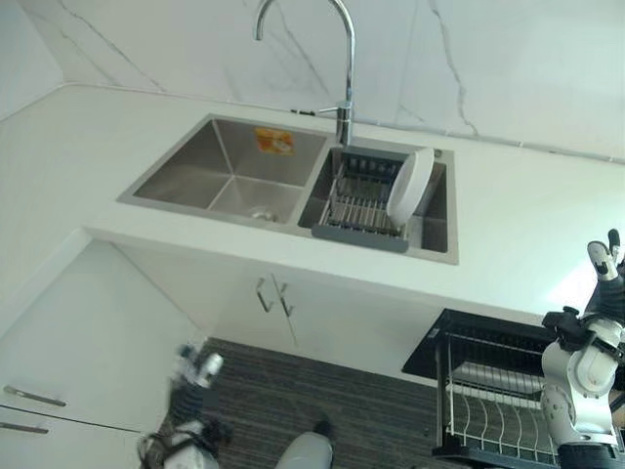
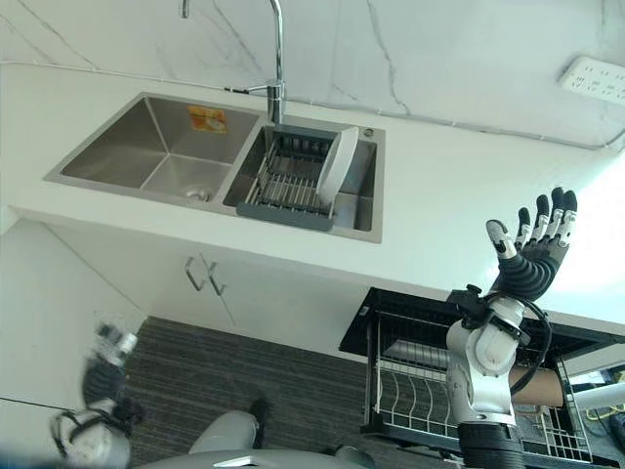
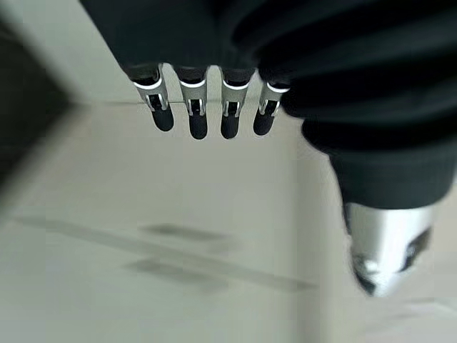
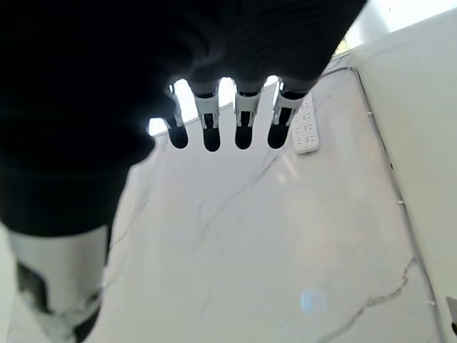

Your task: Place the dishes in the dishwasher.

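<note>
Beside the faucet point(image 2: 278, 59), white plate point(image 2: 338, 162) upright in sink rack point(image 2: 285, 186).

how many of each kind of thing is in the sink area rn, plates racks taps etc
plate: 1, white, standing on edge in the drainer
drainer basket: 1, in the right basin
sink basin: 2, steel
tap: 1
total: 5
Neither robot hand holds anything: right robot hand open, left robot hand open.

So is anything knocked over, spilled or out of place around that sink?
Nothing stands out. One white plate stands on edge in the drying rack in the sink's right basin. The dishwasher rack is pulled out below the counter, and the right hand, open, holds nothing.
</note>
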Tool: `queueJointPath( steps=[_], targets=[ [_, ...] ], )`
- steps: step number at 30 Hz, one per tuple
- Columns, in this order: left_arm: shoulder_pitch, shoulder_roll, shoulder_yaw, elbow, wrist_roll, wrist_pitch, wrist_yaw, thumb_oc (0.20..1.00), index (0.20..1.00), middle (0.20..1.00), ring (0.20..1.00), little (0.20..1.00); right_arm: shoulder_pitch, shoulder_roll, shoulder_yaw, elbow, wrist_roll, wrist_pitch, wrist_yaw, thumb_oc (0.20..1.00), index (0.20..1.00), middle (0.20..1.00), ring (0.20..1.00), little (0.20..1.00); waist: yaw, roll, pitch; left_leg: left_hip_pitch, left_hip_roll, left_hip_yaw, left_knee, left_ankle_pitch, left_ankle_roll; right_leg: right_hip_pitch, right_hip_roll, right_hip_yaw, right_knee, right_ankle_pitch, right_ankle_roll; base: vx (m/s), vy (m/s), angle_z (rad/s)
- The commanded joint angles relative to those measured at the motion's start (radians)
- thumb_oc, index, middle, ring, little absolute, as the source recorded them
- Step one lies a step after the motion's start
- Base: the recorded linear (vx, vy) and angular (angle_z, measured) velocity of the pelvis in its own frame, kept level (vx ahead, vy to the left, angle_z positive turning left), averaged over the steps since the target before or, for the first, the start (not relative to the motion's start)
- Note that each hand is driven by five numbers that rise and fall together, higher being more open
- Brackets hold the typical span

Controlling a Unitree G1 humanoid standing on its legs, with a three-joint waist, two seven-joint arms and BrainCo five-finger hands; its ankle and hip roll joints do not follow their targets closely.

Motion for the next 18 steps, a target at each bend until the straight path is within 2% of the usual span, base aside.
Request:
queueJointPath(
  steps=[1, 3, 4, 5, 6, 7, 9, 11, 12, 13, 14, 16, 18],
  targets=[
    [-0.052, 0.039, 0.021, -0.104, 0.054, -0.033, -0.002, 1.0, 1.0, 1.0, 1.0, 1.0, -0.034, -0.058, 0.02, -0.048, -0.011, -0.077, 0.024, 1.0, 1.0, 1.0, 1.0, 1.0, -0.006, 0.01, 0.011, -0.003, 0.033, 0.058, 0.072, -0.059, -0.009, 0.012, 0.001, 0.002, -0.053, 0.124, 0.043, 0.02, -0.01, -0.16],
    [-0.059, 0.018, 0.024, 0.023, 0.04, 0.01, 0.025, 1.0, 1.0, 1.0, 1.0, 1.0, -0.037, -0.065, 0.021, -0.029, -0.013, -0.083, 0.049, 1.0, 1.0, 1.0, 1.0, 1.0, -0.019, 0.012, 0.011, 0.006, 0.039, 0.074, 0.072, -0.065, -0.007, 0.017, 0.004, 0.007, -0.053, 0.12, 0.041, 0.01, -0.013, -0.12],
    [-0.079, -0.001, 0.035, 0.185, 0.069, 0.009, 0.014, 1.0, 1.0, 1.0, 1.0, 1.0, -0.046, -0.076, 0.026, -0.017, -0.016, -0.077, 0.063, 1.0, 1.0, 1.0, 1.0, 1.0, -0.029, 0.009, 0.014, 0.024, 0.047, 0.099, 0.072, -0.068, -0.007, 0.027, 0.003, 0.0, -0.053, 0.122, 0.039, 0.0, -0.005, -0.1],
    [-0.096, -0.01, 0.048, 0.276, 0.098, 0.026, -0.015, 1.0, 1.0, 1.0, 1.0, 1.0, -0.054, -0.086, 0.03, -0.006, -0.01, -0.078, 0.081, 1.0, 1.0, 1.0, 1.0, 1.0, -0.038, 0.006, 0.018, 0.04, 0.046, 0.118, 0.072, -0.071, -0.001, 0.031, 0.004, 0.0, -0.053, 0.125, 0.036, 0.06, 0.007, -0.06],
    [-0.119, -0.02, 0.054, 0.365, 0.126, 0.084, -0.063, 1.0, 1.0, 1.0, 1.0, 1.0, -0.062, -0.102, 0.036, 0.0, -0.022, -0.086, 0.088, 1.0, 1.0, 1.0, 1.0, 1.0, -0.05, -0.002, 0.033, 0.07, 0.038, 0.151, 0.072, -0.07, 0.014, 0.047, 0.005, 0.008, -0.053, 0.123, 0.024, 0.14, 0.029, -0.03],
    [-0.141, -0.026, 0.043, 0.437, 0.157, 0.136, -0.083, 1.0, 1.0, 1.0, 1.0, 1.0, -0.068, -0.114, 0.035, -0.004, -0.029, -0.091, 0.089, 1.0, 1.0, 1.0, 1.0, 1.0, -0.051, -0.011, 0.065, 0.1, 0.017, 0.148, 0.072, -0.04, 0.017, 0.076, 0.006, 0.035, -0.053, 0.125, 0.016, 0.15, 0.039, 0.0],
    [-0.156, -0.031, 0.025, 0.509, 0.141, 0.228, -0.108, 1.0, 1.0, 1.0, 1.0, 1.0, -0.085, -0.129, 0.033, -0.002, -0.011, -0.097, 0.092, 1.0, 1.0, 1.0, 1.0, 1.0, -0.053, -0.015, 0.093, 0.094, 0.005, 0.101, 0.072, 0.003, 0.013, 0.089, 0.018, 0.073, -0.053, 0.135, 0.007, 0.13, 0.097, -0.17],
    [-0.172, -0.039, 0.026, 0.588, 0.051, 0.312, -0.132, 1.0, 1.0, 1.0, 1.0, 1.0, -0.143, -0.139, 0.057, 0.007, -0.005, -0.09, 0.082, 1.0, 1.0, 1.0, 1.0, 1.0, -0.052, 0.01, 0.118, 0.049, 0.022, 0.002, 0.072, 0.017, -0.001, 0.104, 0.048, 0.138, -0.053, 0.13, 0.003, 0.22, 0.296, -0.39],
    [-0.189, -0.04, 0.023, 0.62, -0.002, 0.393, -0.171, 1.0, 1.0, 1.0, 1.0, 1.0, -0.171, -0.136, 0.079, 0.009, -0.034, -0.079, 0.058, 1.0, 1.0, 1.0, 1.0, 1.0, -0.052, 0.026, 0.123, 0.029, 0.022, -0.033, 0.072, 0.047, -0.009, 0.123, 0.054, 0.161, -0.053, 0.119, 0.009, 0.3, 0.406, -0.68],
    [-0.207, -0.045, 0.021, 0.651, -0.067, 0.477, -0.19, 1.0, 1.0, 1.0, 1.0, 1.0, -0.183, -0.143, 0.086, 0.0, -0.037, -0.053, 0.043, 1.0, 1.0, 1.0, 1.0, 1.0, -0.058, 0.029, 0.114, 0.037, 0.02, -0.026, 0.072, -0.001, 0.001, 0.129, 0.036, 0.161, -0.053, 0.114, 0.022, 0.26, 0.354, -1.01],
    [-0.215, -0.049, 0.031, 0.671, -0.116, 0.54, -0.187, 1.0, 1.0, 1.0, 1.0, 1.0, -0.181, -0.141, 0.09, -0.006, -0.016, -0.042, 0.046, 1.0, 1.0, 1.0, 1.0, 1.0, -0.064, 0.03, 0.104, 0.04, 0.018, -0.018, 0.072, -0.018, 0.007, 0.126, 0.022, 0.159, -0.053, 0.115, 0.033, 0.17, 0.263, -1.07],
    [-0.229, -0.042, 0.046, 0.717, -0.118, 0.572, -0.189, 1.0, 1.0, 1.0, 1.0, 1.0, -0.175, -0.12, 0.101, -0.013, 0.014, -0.043, 0.071, 1.0, 1.0, 1.0, 1.0, 1.0, -0.075, 0.024, 0.09, 0.057, 0.013, 0.007, 0.072, -0.048, 0.02, 0.11, -0.01, 0.154, -0.053, 0.127, 0.059, 0.12, 0.164, -0.81],
    [-0.226, -0.04, 0.052, 0.732, -0.105, 0.575, -0.167, 1.0, 1.0, 1.0, 1.0, 1.0, -0.17, -0.098, 0.105, -0.027, 0.024, -0.05, 0.114, 1.0, 1.0, 1.0, 1.0, 1.0, -0.073, 0.021, 0.08, 0.081, 0.012, 0.037, 0.072, -0.073, 0.028, 0.077, -0.042, 0.133, -0.053, 0.156, 0.083, 0.1, 0.065, -1.03]
  ],
)
